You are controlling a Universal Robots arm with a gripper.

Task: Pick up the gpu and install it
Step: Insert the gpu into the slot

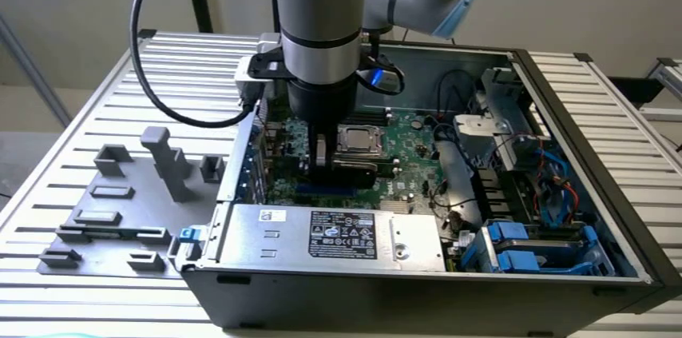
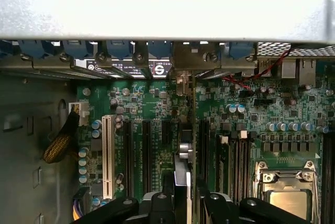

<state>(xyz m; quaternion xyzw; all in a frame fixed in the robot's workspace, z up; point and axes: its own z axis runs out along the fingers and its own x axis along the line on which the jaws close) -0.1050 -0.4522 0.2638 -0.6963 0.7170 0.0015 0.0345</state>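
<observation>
Gripper (image 2: pixel 182 207), low inside the computer case (image 1: pixel 426 298) above the motherboard (image 2: pixel 152 103) slots, clamps the gpu (image 2: pixel 183 174) edge-on by its upper edge. The card looks light, stiff and fragile: hold the bare board edges, not the components.

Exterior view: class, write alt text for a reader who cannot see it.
A robot arm reaches down into an open computer case on a slatted table, its claw holding the gpu at the green motherboard. Grey fixtures sit at the exterior view's left.

The gpu (image 2: pixel 187 171) stands upright over motherboard (image 2: pixel 152 103), inside case (image 1: pixel 426 290).
</observation>
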